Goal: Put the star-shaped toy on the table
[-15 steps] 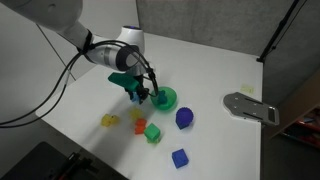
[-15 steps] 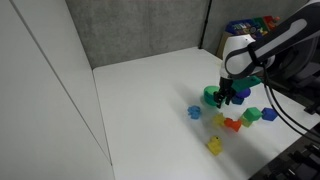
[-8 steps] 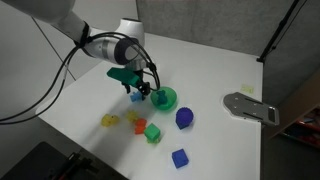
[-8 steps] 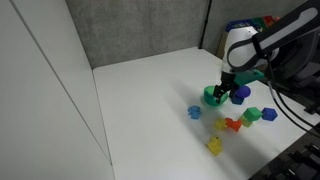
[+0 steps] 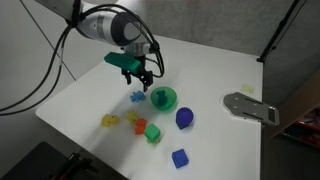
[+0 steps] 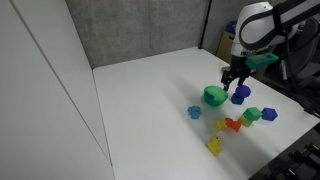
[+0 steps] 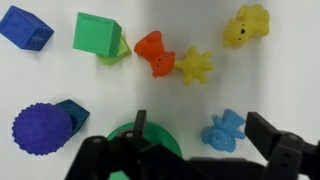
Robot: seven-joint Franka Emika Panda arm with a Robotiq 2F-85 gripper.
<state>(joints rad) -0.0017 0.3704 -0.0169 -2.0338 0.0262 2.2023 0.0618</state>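
Above the desk [image 5: 230, 145], your arm [image 5: 105, 22] is now riding higher than a second ago, the end effector [image 5: 138, 76] hanging spread wide and carrying nothing. Be rising straight, clearing the bowl [image 5: 164, 98]; the star [image 7: 195, 66] is lying on the desk just beside the orange toy [image 7: 155, 53].

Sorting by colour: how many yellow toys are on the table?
2: the star-shaped toy beside the orange toy, and a lumpy yellow piece apart from them. The gripper could hide more.
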